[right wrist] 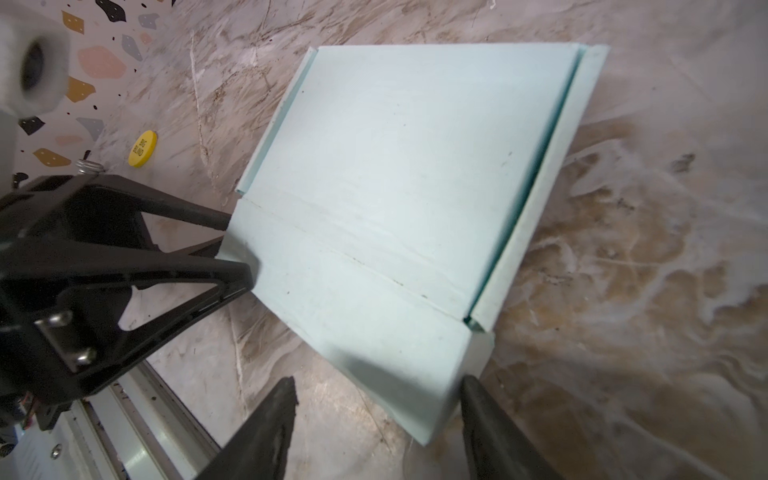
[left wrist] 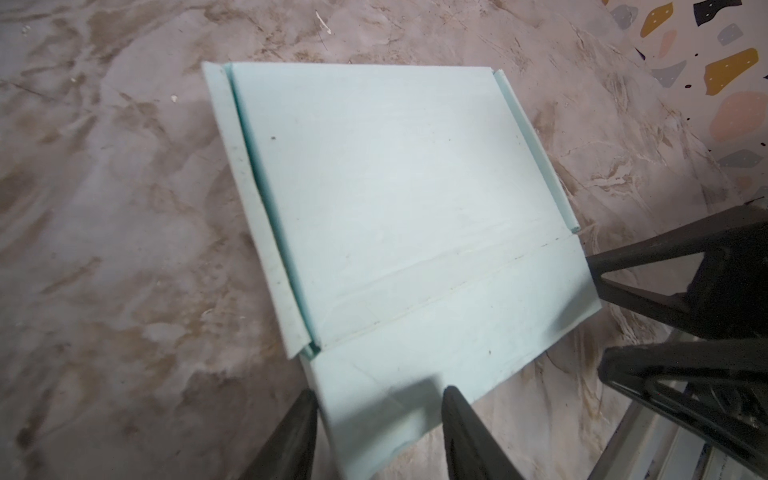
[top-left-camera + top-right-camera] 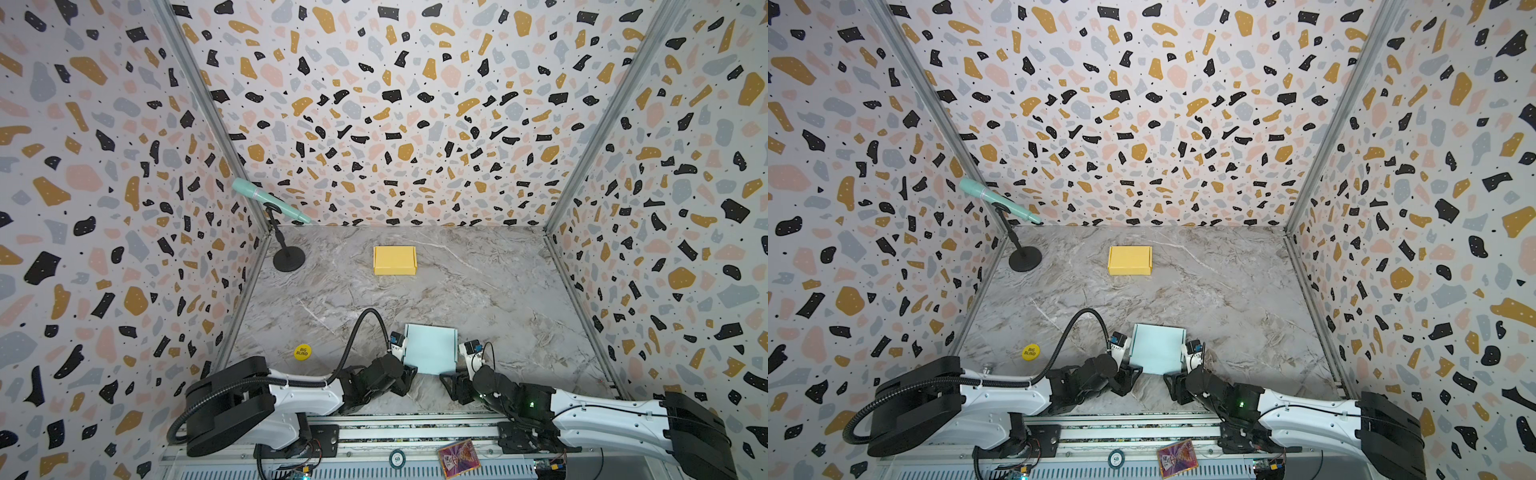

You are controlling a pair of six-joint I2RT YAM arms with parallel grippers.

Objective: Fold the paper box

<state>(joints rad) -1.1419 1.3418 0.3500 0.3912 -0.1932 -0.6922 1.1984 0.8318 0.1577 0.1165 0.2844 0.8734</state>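
Near edge: bare metal rail [image 3: 374, 434] with a round poker chip [image 3: 397, 459] and a shiny printed card [image 3: 458, 459] on it. Just beyond, the left end effector [image 2: 378, 395] and right end effector [image 1: 378, 382] sit at the near corners of the pale blue paper box [image 3: 430, 349]. The box lies half-formed at the front centre of the marble-patterned table [image 3: 519, 299]. Both end effectors have their jaws apart, each straddling a corner of the near flap [image 2: 457, 332] with nothing clamped. Left of the box, well apart: round yellow "BIG BLIND" disc [image 3: 302, 352]. Farther back: closed yellow cardboard box [image 3: 394, 260]. Far left corner: mint-green microphone on a black stand [image 3: 266, 199].

Risks, my read:
- The box is loose on a smooth table, so a push on the flap may slide it instead of creasing it.
- An uneven lift by the two arms would skew the fold.
- The side strips [image 2: 257, 208] stand only partway up and could splay flat.
- The end effectors are near each other and could clash when closing in.

Views: the wrist views show the crease lines and raised side strips, which are too small to make out in both top views. The right wrist view shows the left fingertips [image 1: 224, 270] touching the flap's edge. Only the top views show the yellow box and microphone.
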